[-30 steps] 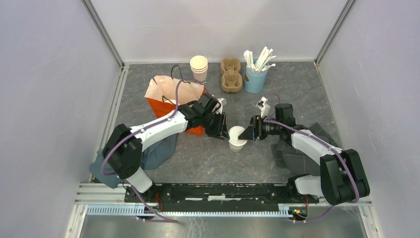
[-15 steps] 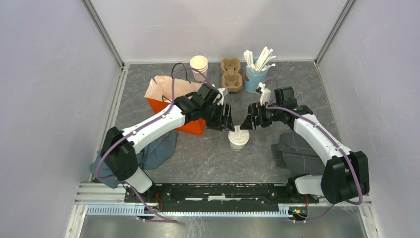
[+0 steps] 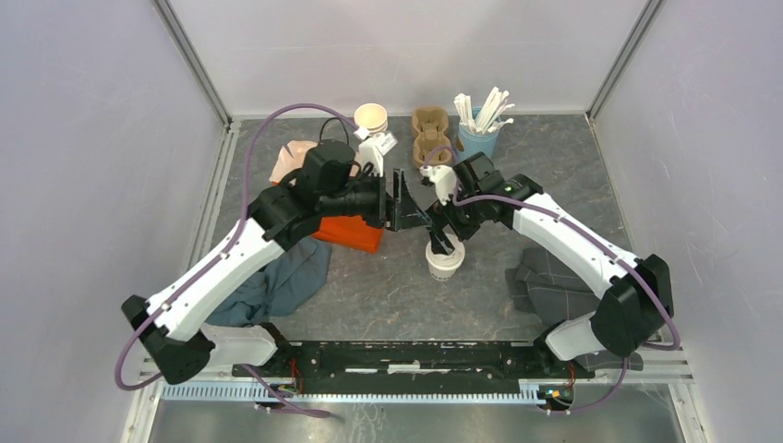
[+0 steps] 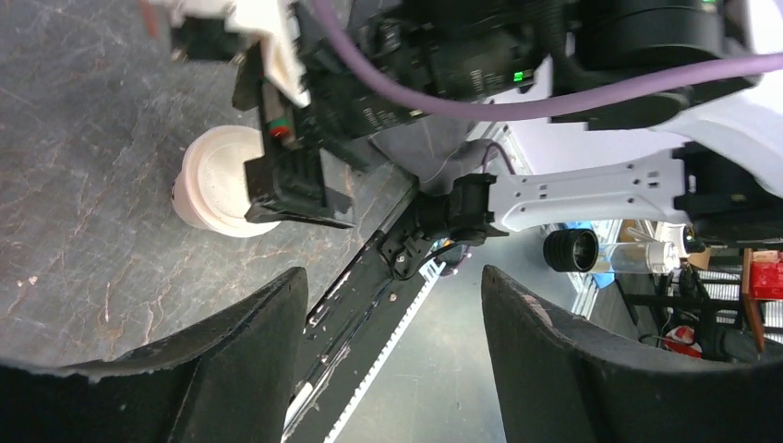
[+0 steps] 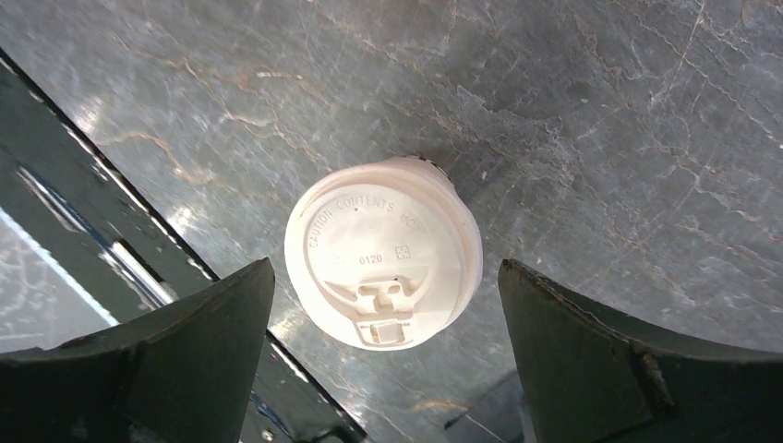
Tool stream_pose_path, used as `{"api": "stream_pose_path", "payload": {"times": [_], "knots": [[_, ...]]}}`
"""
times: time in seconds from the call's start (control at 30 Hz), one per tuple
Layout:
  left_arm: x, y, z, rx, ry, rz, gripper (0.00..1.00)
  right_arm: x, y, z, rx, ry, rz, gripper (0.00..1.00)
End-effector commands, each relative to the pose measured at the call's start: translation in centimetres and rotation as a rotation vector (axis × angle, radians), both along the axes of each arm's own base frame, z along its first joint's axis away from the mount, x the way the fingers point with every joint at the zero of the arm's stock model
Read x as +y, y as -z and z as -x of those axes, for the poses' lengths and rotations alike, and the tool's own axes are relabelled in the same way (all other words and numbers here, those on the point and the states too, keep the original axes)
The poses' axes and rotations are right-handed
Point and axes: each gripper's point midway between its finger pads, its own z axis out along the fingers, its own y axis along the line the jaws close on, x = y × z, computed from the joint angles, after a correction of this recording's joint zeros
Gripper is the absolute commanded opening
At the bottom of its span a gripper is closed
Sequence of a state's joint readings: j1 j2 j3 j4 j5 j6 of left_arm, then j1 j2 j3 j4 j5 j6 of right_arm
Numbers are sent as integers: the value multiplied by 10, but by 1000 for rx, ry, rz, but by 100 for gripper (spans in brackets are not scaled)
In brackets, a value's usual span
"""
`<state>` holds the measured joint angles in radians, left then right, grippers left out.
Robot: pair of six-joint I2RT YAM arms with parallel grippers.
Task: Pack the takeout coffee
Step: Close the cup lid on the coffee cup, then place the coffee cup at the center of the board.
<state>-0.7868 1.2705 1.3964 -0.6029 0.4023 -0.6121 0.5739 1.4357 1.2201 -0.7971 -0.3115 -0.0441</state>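
A dark, marbled grey table (image 3: 388, 295) is seen, closed in by pale walls, and every place below is given from the lidded cup (image 3: 444, 266) standing near its middle. Only this one capped cup is found in view; whether a second one is already packed cannot be told.

Well to the left of the cup, a blue cloth (image 3: 277, 281) is spread out. Nearer, left of the cup and a little beyond it, the orange paper bag (image 3: 349, 233) is partly covered by the left arm. The left gripper (image 3: 400, 201) is held up and to the left of the cup with its fingers set apart and nothing between them. In its wrist view the cup is seen off to one side, outside the gap.

The cup is upright, its long axis vertical. The right gripper (image 5: 385, 265) is poised directly over it, spread wide and empty, with the lid seen squarely in the gap and touched by neither finger.

The right arm is therefore judged the nearer one. A straight descent along the cup's axis is what the next move seems to call for, followed by a carry leftward to the bag. To the right of the cup a grey cloth (image 3: 554, 288) is lying
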Motion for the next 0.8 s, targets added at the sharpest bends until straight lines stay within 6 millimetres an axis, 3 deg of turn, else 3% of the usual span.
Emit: {"api": "stream_pose_path", "payload": {"times": [0.0, 0.33, 0.77], "knots": [[13, -44, 8, -69, -37, 88, 76, -6, -7, -5, -87, -83, 143, 98], [30, -56, 5, -98, -120, 103, 77, 10, 1, 7, -88, -165, 187, 98], [33, -61, 5, -101, -126, 111, 78, 10, 10, 12, -103, -187, 252, 98]]}}
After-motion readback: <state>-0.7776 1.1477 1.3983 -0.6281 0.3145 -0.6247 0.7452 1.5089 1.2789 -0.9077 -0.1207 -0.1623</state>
